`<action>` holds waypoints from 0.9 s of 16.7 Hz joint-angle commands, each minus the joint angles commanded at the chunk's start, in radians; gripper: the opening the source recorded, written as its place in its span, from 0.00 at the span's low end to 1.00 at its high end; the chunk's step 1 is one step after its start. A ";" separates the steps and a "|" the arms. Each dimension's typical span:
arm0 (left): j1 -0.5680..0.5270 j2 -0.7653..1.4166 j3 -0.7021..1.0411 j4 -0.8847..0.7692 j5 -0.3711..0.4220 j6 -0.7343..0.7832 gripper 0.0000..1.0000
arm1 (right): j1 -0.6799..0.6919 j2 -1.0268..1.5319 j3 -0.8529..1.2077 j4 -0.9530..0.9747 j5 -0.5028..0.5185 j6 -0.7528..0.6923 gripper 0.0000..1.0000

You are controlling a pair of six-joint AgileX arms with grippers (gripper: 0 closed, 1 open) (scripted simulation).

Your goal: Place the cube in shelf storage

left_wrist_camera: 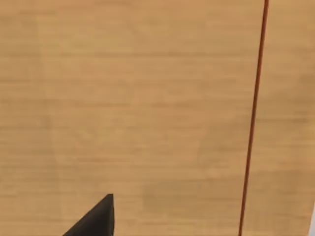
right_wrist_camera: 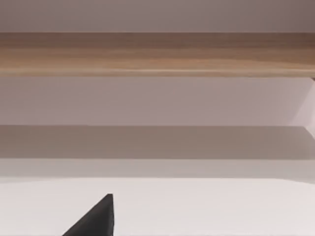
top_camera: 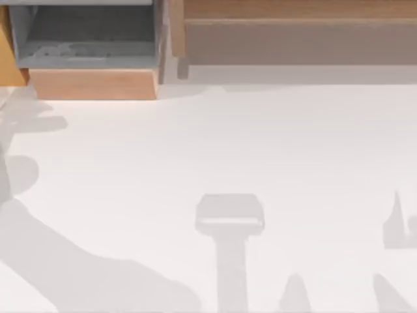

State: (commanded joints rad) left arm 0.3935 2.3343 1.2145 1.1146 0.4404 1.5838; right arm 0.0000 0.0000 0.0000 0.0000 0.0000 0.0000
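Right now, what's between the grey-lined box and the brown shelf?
From the top view, only a narrow strip of bare white table separates the grey-lined box from the shelf.

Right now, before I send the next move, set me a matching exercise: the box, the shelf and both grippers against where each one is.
Things:
1. grey-lined box
2. shelf storage
3. left gripper
4. right gripper

Places:
A. close against pale wood crossed by a thin red line
B. far edge, top view's right
C. facing a long wooden board above the white table
D. far edge, top view's left

Pairs: 1-D; 2-B; 3-A; 4-C
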 joint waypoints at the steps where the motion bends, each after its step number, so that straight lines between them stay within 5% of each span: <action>1: 0.000 0.000 0.000 0.000 0.000 0.000 1.00 | 0.000 0.000 0.000 0.000 0.000 0.000 1.00; 3: 0.000 0.000 0.000 0.000 0.000 0.000 1.00 | 0.000 0.000 0.000 0.000 0.000 0.000 1.00; 15: 0.000 0.000 0.000 0.000 0.000 0.000 0.10 | 0.000 0.000 0.000 0.000 0.000 0.000 1.00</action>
State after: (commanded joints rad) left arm 0.3935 2.3343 1.2145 1.1146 0.4404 1.5838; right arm 0.0000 0.0000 0.0000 0.0000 0.0000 0.0000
